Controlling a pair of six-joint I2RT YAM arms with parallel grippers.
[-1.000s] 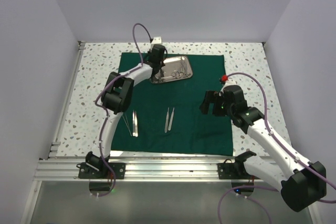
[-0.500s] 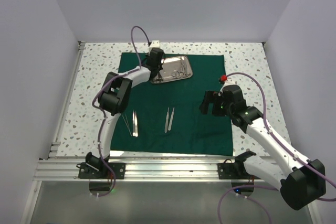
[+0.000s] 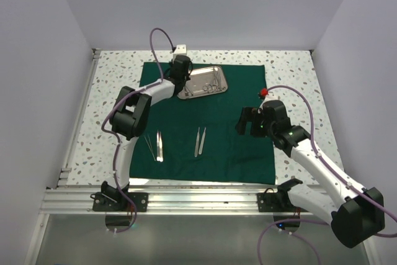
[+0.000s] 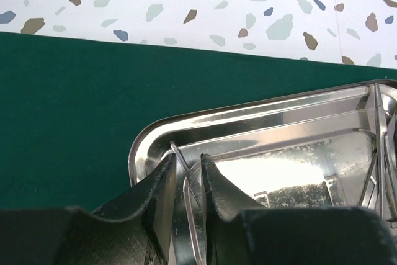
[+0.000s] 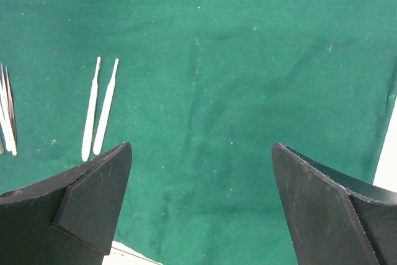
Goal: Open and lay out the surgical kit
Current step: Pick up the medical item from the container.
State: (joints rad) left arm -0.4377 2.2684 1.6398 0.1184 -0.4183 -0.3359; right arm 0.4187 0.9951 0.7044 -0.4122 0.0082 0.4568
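Note:
The dark green cloth [image 3: 211, 122] lies spread flat on the table. The shiny steel tray [image 3: 214, 90] sits on its far part, with scissor-like instruments [image 3: 212, 82] inside. My left gripper [image 3: 180, 86] is at the tray's left end. In the left wrist view [image 4: 186, 161] its jaws are slightly open over a thin silver instrument [image 4: 193, 206] in the tray's corner [image 4: 139, 153]. Two pairs of tweezers [image 3: 159, 146] [image 3: 200, 141] lie on the near cloth. My right gripper [image 3: 244, 122] hovers open and empty over the cloth [image 5: 248, 60], with the tweezers [image 5: 99, 107] to its left.
A small white block [image 3: 182, 48] is part of my left gripper's wrist. White walls close in the left, back and right. An aluminium rail [image 3: 198, 200] runs along the near edge. More instruments [image 4: 379, 153] lie at the tray's right side.
My left arm's elbow has swung left and the wrist has shifted slightly back, with the gripper staying at the tray's left end. The right arm has not moved.

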